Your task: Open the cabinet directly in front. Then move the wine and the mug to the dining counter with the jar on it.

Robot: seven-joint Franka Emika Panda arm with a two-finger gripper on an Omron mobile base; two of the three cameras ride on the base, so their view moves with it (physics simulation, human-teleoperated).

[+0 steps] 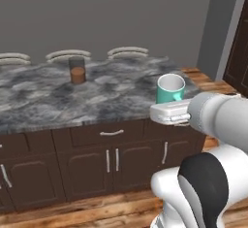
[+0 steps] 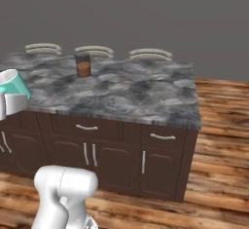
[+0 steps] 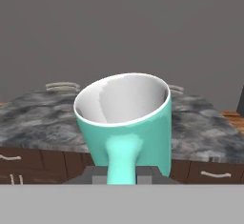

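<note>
The teal mug (image 1: 170,89) (image 2: 12,87) (image 3: 124,123) hangs upright in the air in front of the middle of the near edge of the dining counter (image 1: 111,98) (image 2: 141,94). My gripper (image 1: 170,105) (image 3: 123,171) is shut on the mug's handle from below and behind; the fingertips are mostly hidden by the mug. The jar (image 1: 77,70) (image 2: 83,64), clear glass with brown contents, stands far back on the counter, straight beyond the mug. The wine and the cabinet are out of view.
Three pale curved stool backs (image 1: 128,52) (image 2: 150,54) line the counter's far edge. Dark cabinet fronts with silver handles (image 1: 112,133) run below the stone top. A wooden floor (image 2: 219,125) lies open to the right of the counter. A dark door (image 1: 240,52) stands at far right.
</note>
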